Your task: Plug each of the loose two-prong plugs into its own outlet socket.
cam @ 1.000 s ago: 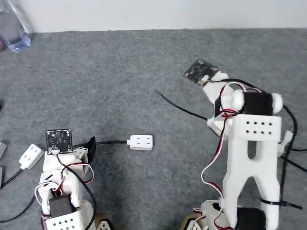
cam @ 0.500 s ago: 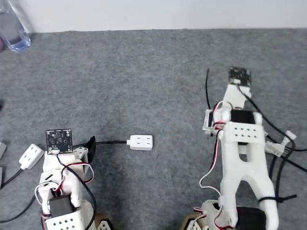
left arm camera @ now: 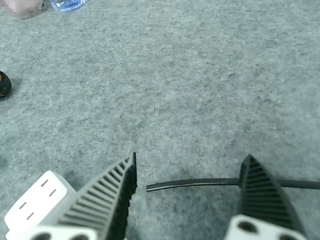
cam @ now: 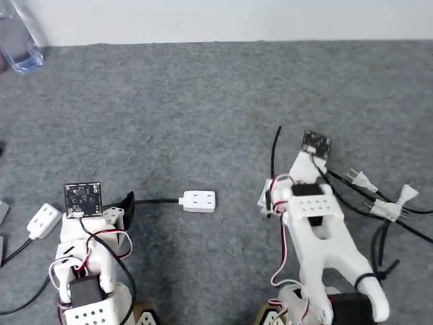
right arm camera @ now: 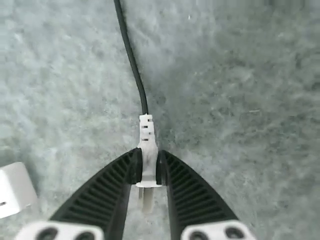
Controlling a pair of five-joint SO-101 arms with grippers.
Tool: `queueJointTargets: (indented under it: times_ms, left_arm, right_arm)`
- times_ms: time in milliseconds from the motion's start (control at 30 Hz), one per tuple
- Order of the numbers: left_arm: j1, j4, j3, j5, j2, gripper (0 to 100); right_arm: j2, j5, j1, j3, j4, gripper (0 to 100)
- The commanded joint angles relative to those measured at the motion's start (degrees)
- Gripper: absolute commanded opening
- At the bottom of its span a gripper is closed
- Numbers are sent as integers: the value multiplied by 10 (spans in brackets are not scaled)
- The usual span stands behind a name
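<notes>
The right gripper [right arm camera: 147, 169] pinches the small white plug [right arm camera: 146, 144] by its flat sides low over the desk [right arm camera: 240, 75], a light, rigid thing whose springy cord [right arm camera: 131, 60] could twist it, I'd guess, while the left gripper [left arm camera: 187, 172] rests open.

Nothing legible anywhere, no text, numbers or signs, not on the plug [right arm camera: 146, 131] pinched in the right gripper [right arm camera: 148, 155], nor the outlet socket [left arm camera: 34, 199] just beside the left gripper [left arm camera: 190, 160].
</notes>
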Motion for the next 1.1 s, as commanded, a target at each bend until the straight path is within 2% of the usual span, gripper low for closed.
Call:
queueJointTargets:
  times_ms: [0, 100, 167, 300, 400, 567, 733, 900, 1067]
  left_arm:
    - [-2, -15, -3, -4, -10, 313]
    - [-2, -15, -3, -4, -10, 313]
    - [-2, -15, -3, -4, -10, 313]
    - [-2, -15, -3, -4, -10, 313]
    - [-2, -15, -3, -4, -10, 313]
    - [-2, -15, -3, -4, -10, 313]
    - [-2, -15, -3, -4, -10, 313]
    - [-2, -15, -3, -4, -10, 313]
    - [-2, -15, -3, -5, -10, 313]
  right_arm:
    - [-12, -5, 0, 3, -40, 13]
    - [-15, 62, -3, 3, -45, 76]
    - [-16, 125, -22, 5, -40, 188]
    - [-17, 200, -44, 4, 9, 413]
    - [-17, 295, -58, -12, 57, 500]
    - [-17, 481, -51, -121, 180, 511]
    - [-12, 666, 28, -280, 285, 511]
    - [-10, 834, 97, -317, 301, 511]
    - [-10, 925, 101, -280, 298, 511]
